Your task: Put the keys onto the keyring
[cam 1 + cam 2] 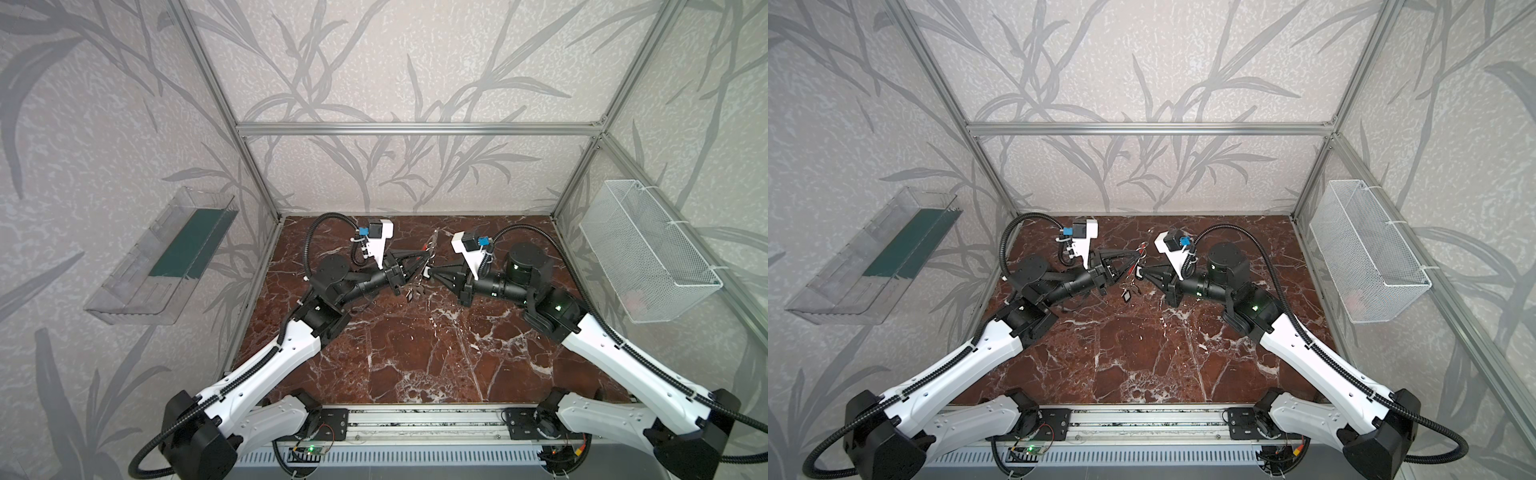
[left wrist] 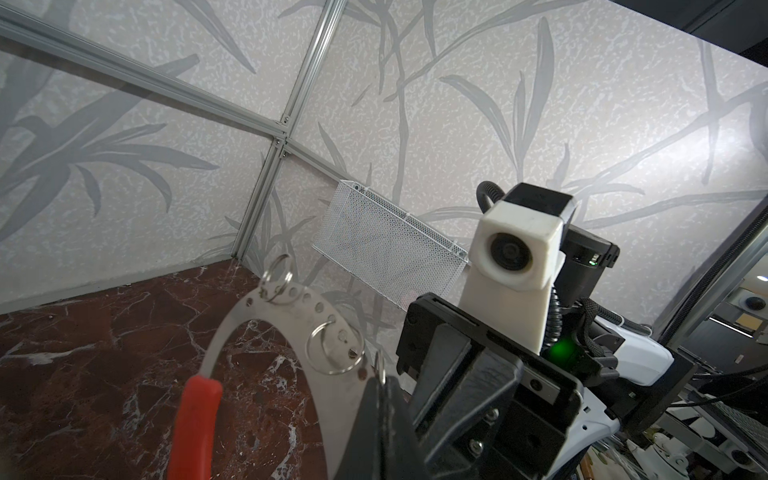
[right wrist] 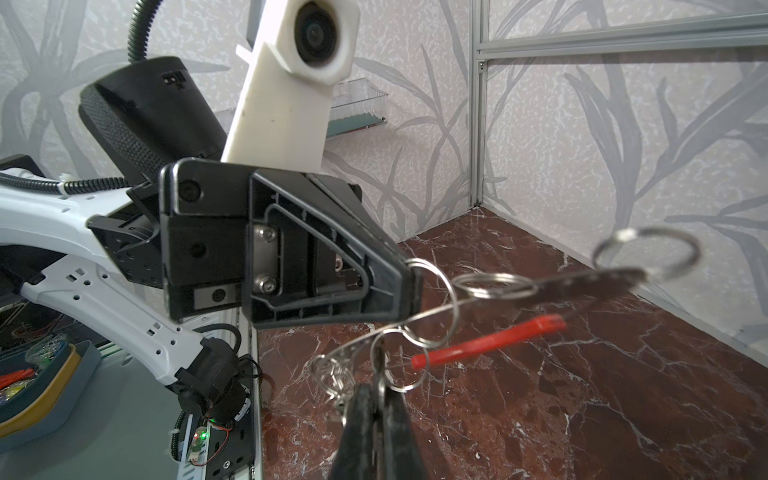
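Grips the keyring (image 2: 332, 399) by its band in the clenched left hand (image 1: 424, 258), raised clear of the surface (image 1: 415, 353). Pinches a key (image 3: 379, 365), together with a small split ring (image 3: 400, 389), in the right hand (image 3: 378, 397), likewise clenched, just beside and a little under that band. Sets the two hands tip to tip, nearly touching. Runs the band's long axis away from both hands, seemingly toward the back wall (image 1: 415, 174). Shows the other keys (image 1: 1126, 294) beneath the hands; cannot tell whether hanging or lying. Calls, probably, for steering the key's ring onto the band.
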You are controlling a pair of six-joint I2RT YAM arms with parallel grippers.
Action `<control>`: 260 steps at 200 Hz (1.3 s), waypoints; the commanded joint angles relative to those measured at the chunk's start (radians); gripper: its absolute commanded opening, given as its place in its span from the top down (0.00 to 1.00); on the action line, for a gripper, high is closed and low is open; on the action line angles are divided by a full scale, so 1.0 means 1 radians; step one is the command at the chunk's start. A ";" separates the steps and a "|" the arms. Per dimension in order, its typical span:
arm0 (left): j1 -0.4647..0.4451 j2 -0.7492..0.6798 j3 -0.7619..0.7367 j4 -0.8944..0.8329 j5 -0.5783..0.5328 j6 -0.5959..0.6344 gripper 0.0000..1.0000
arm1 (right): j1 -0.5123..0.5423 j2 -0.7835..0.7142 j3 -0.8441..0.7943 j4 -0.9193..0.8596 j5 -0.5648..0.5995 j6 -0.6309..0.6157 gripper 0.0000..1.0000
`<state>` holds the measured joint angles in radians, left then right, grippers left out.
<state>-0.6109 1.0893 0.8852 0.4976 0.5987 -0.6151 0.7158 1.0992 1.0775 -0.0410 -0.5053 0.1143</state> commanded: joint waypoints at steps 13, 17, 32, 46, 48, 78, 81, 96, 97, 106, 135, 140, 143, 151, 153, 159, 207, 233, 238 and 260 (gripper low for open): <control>0.000 0.001 0.027 0.079 -0.009 -0.018 1.00 | 0.020 0.014 -0.007 0.019 -0.087 0.022 1.00; 0.000 -0.001 0.025 0.080 -0.008 -0.018 1.00 | 0.020 0.016 -0.008 0.021 -0.092 0.026 1.00; 0.000 -0.002 0.025 0.081 -0.010 -0.019 1.00 | 0.021 0.016 -0.012 0.026 -0.083 0.039 0.93; 0.000 -0.006 0.023 0.074 -0.013 -0.015 1.00 | 0.020 0.005 -0.025 0.031 -0.047 0.042 0.80; 0.000 -0.007 0.023 0.073 -0.015 -0.015 1.00 | 0.020 0.003 -0.026 0.032 -0.040 0.042 0.80; -0.001 -0.018 0.017 0.057 -0.023 -0.002 1.00 | -0.019 -0.038 -0.061 0.060 -0.006 0.077 0.78; 0.000 -0.020 0.017 0.055 -0.023 -0.002 1.00 | -0.024 -0.042 -0.066 0.066 -0.006 0.084 0.78; 0.000 -0.021 0.014 0.055 -0.025 -0.002 1.00 | -0.056 -0.065 -0.088 0.094 -0.007 0.118 0.78; 0.000 -0.021 0.014 0.055 -0.025 -0.002 1.00 | -0.059 -0.067 -0.089 0.097 -0.008 0.119 0.78; 0.000 -0.021 0.016 0.053 -0.024 -0.004 1.00 | -0.079 -0.081 -0.100 0.118 -0.012 0.138 0.77; 0.000 -0.019 0.017 0.053 -0.019 -0.008 1.00 | -0.111 -0.110 -0.125 0.176 -0.015 0.181 0.77; -0.001 -0.017 0.017 0.054 -0.017 -0.009 1.00 | -0.111 -0.108 -0.123 0.182 -0.019 0.189 0.77; -0.001 -0.017 0.018 0.054 -0.016 -0.010 1.00 | -0.114 -0.107 -0.120 0.187 -0.021 0.194 0.77; 0.000 -0.015 0.018 0.056 -0.013 -0.015 1.00 | -0.114 -0.098 -0.114 0.204 -0.029 0.211 0.76; 0.000 -0.015 0.017 0.056 -0.013 -0.015 1.00 | -0.116 -0.096 -0.113 0.210 -0.032 0.217 0.76; -0.001 -0.014 0.017 0.058 -0.011 -0.017 1.00 | -0.115 -0.086 -0.110 0.227 -0.037 0.236 0.76; 0.000 -0.019 0.019 0.053 0.002 -0.027 1.00 | -0.116 -0.002 -0.072 0.375 -0.077 0.377 0.74; -0.002 -0.026 0.023 0.042 0.002 -0.027 1.00 | -0.120 0.030 -0.062 0.451 -0.101 0.434 0.74; -0.002 -0.027 0.023 0.041 0.002 -0.028 1.00 | -0.122 0.035 -0.063 0.462 -0.105 0.445 0.75; -0.003 -0.031 0.021 0.038 0.002 -0.027 1.00 | -0.125 0.050 -0.061 0.503 -0.118 0.478 0.75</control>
<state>-0.6121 1.0847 0.8852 0.5076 0.5842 -0.6300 0.5968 1.1408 0.9779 0.3408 -0.5884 0.5259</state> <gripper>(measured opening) 0.049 0.253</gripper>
